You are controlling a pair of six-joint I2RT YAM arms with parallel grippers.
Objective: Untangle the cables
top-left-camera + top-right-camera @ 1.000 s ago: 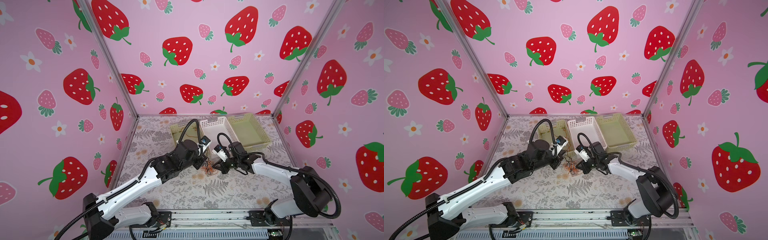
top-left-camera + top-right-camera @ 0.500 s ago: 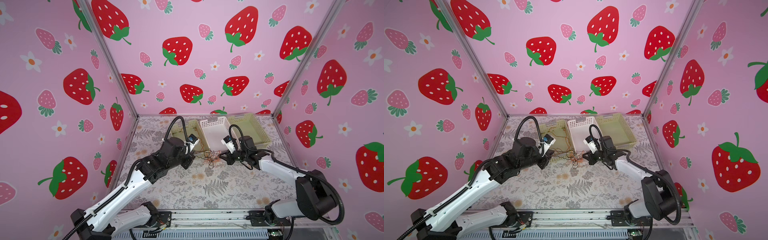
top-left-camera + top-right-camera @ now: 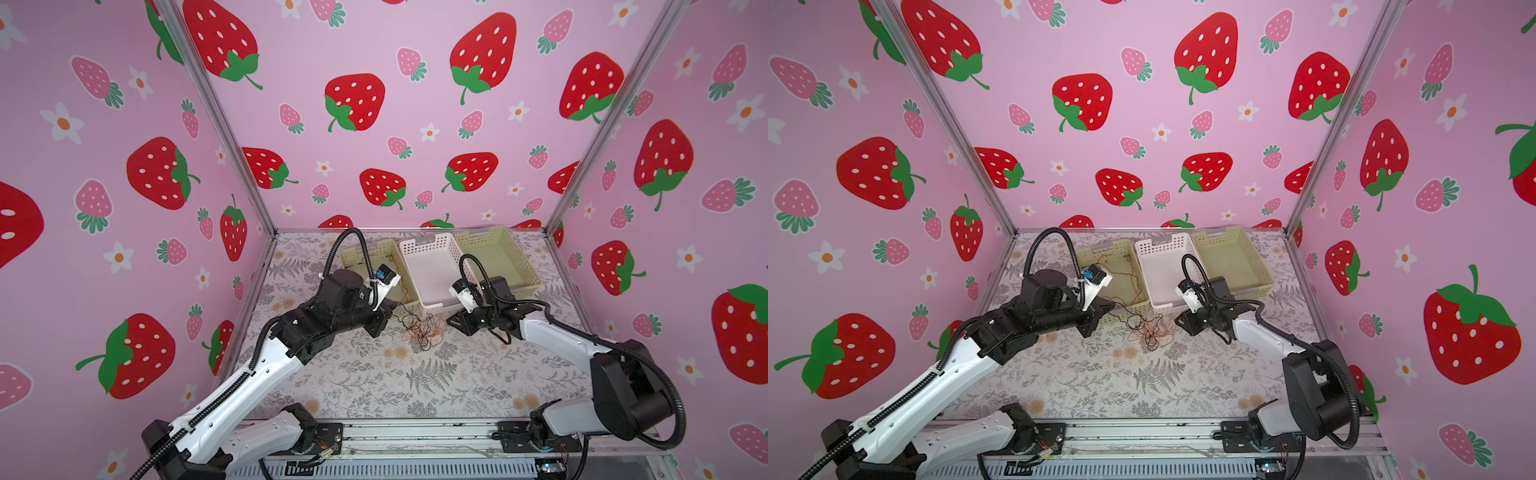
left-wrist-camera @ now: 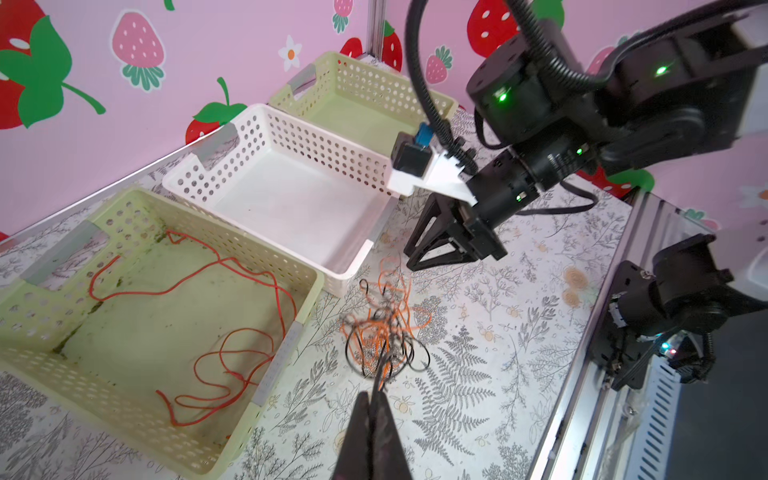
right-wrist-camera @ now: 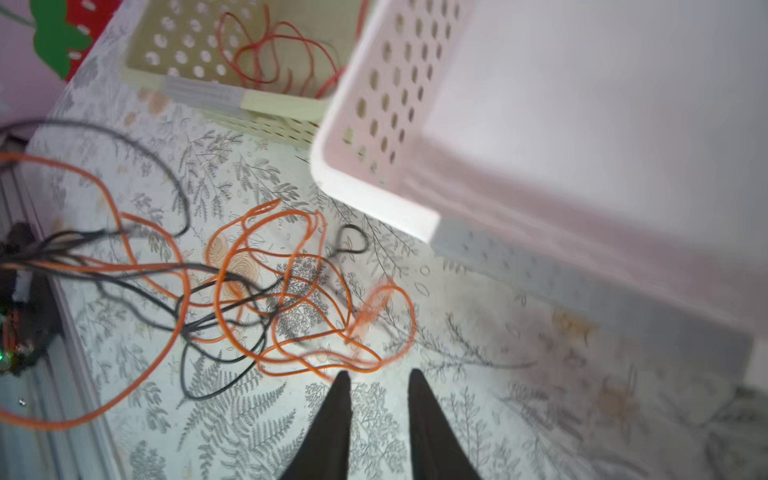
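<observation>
Three baskets stand in a row on the tabletop [image 3: 374,374], beyond the tips of both sets of jaws. The leftmost, a pale green basket [image 4: 137,415], holds a red-orange cable [image 4: 239,330] lying in loose loops on its floor, off to the side of the left jaws and clear of them.

The left gripper [image 4: 374,395] has its jaws clenched on strands of the cables [image 4: 386,332]. Black and orange strands rise out of the tangle and run in between the tips. Just ahead of those jaws the rest of the tangle rests on the tabletop, with an orange cable [image 5: 307,368] wound through a black cable [image 5: 203,397]. It sits in front of the near corner of the white basket [image 4: 320,145], the middle one of the row.

In both top views the heap lies between the two grippers, near each. The right gripper [image 5: 379,374] faces the tangle from the opposite side with its jaws released and a plain gap between the tips. The closest orange loop lies just past those tips. The wrist view is too blurred to tell whether it touches them.

Behind the right jaws and a little to their outer side stands a second pale green basket [image 3: 521,257], next to the white one.
</observation>
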